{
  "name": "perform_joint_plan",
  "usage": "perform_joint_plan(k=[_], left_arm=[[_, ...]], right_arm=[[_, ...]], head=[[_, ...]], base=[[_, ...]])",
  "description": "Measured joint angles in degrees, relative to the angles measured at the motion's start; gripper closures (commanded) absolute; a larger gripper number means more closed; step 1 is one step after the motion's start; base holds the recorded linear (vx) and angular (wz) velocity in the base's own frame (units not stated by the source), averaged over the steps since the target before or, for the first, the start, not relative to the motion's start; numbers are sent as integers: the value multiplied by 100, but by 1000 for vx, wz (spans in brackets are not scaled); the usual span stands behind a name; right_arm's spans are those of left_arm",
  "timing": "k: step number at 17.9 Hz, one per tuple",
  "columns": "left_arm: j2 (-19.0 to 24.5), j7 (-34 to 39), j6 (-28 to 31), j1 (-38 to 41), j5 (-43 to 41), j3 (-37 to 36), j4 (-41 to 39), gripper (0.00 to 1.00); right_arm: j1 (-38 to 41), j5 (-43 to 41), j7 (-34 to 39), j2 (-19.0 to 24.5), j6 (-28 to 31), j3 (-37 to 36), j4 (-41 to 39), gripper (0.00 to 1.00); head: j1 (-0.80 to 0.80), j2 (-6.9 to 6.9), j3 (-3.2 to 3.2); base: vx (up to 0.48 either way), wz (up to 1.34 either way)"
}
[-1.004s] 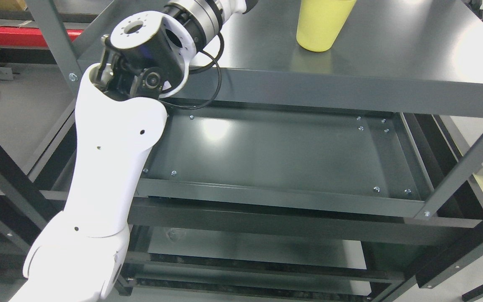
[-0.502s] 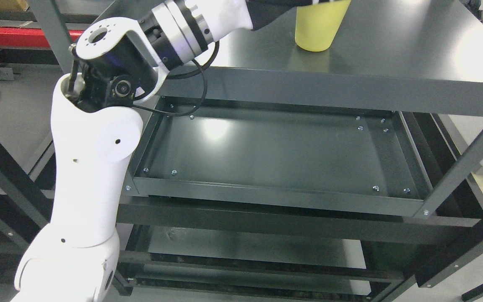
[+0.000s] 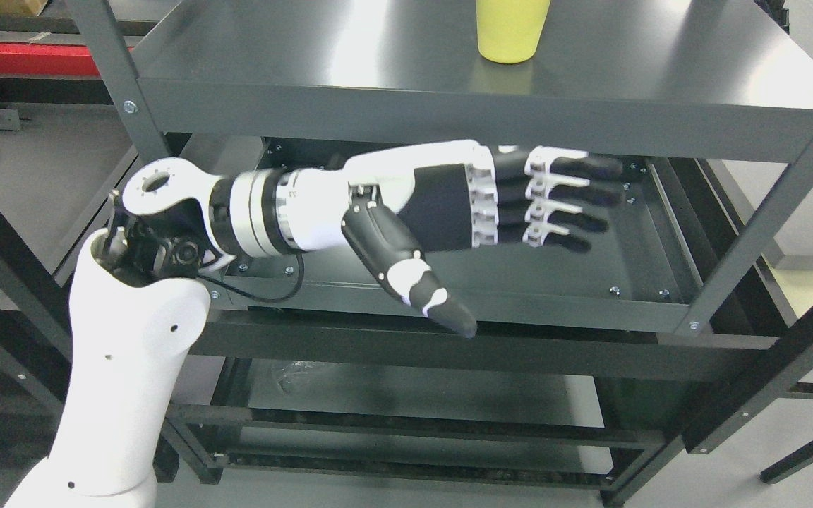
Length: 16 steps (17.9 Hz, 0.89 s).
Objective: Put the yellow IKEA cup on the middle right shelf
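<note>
A yellow cup (image 3: 509, 32) stands upright on the dark metal shelf (image 3: 378, 63) at the top of the picture, its rim cut off by the frame. My left hand (image 3: 519, 240) is open and empty, fingers (image 3: 569, 204) stretched to the right and thumb pointing down. It hovers in front of the lower shelf tray (image 3: 646, 282), well below the cup and apart from it. The left arm comes in from the lower left. The right arm does not show.
The rack's grey uprights (image 3: 766, 219) stand at the right and at the left (image 3: 110, 63). More shelf levels (image 3: 413, 416) lie below. A red bar (image 3: 18, 53) lies at the far left behind the rack.
My left hand has come down from beside the cup on the top shelf to in front of the lower tray. The cup stays standing. The view has shifted slightly.
</note>
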Motion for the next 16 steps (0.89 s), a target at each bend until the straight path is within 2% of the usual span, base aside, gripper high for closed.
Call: perform_joint_plan(k=[2,4,7,11,14,16], left_arm=[[-11,40,-113,477,-257,-176,6,2],[-92,300,-666,897,-683,-319,133,1],[-328,1492,-2095,1482,-1491,-372,603,1],[-536,3436,-3362,1958,-2275,-216,1150,1],[-641,4702,-3796,2152,-2577,-91,1421,1],[-696,5113,-3922,2257,-2775,-22,1554,1]], right_arm=[[2,0,0,0,0,0,0,1],[2,0,0,0,0,0,0,1],[2,0,-1,0,-1,0,0,1],[0,0,0,0,-1,0,0,1],[0,0,0,0,-1,0,0,1],[1,0,0,0,-1,0,0,1]], head=[[0,0,0],[0,0,0],[0,0,0],[0,0,0],[0,0,0],[0,0,0]], base=[[-98,-11],[-94,47],[-90,201],[-74,221],[-35,93],[-10,19]])
